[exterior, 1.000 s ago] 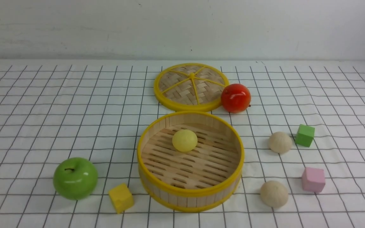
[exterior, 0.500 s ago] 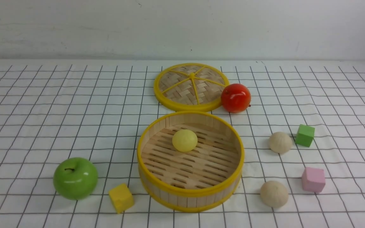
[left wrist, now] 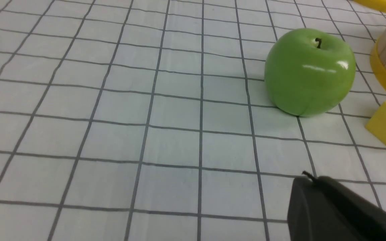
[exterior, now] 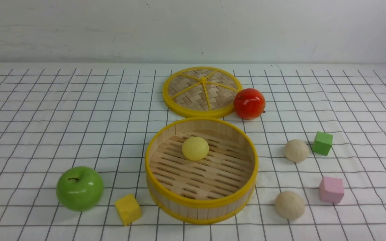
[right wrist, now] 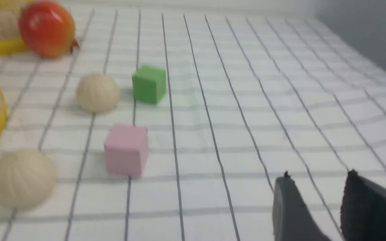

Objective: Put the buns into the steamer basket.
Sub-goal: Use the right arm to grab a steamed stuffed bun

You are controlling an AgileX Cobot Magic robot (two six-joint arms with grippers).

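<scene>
Left jaws closed, empty; right jaws parted, empty, nearer beige bun (right wrist: 22, 177) well apart from them.

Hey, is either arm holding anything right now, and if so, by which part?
Nothing is held. The right fingers stand apart with only gridded cloth between them; the left fingers are shut together, empty.

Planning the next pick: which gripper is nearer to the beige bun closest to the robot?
Right. The right gripper is right of the steamer basket, like the bun; the left gripper is left of the basket, near the green apple.
</scene>
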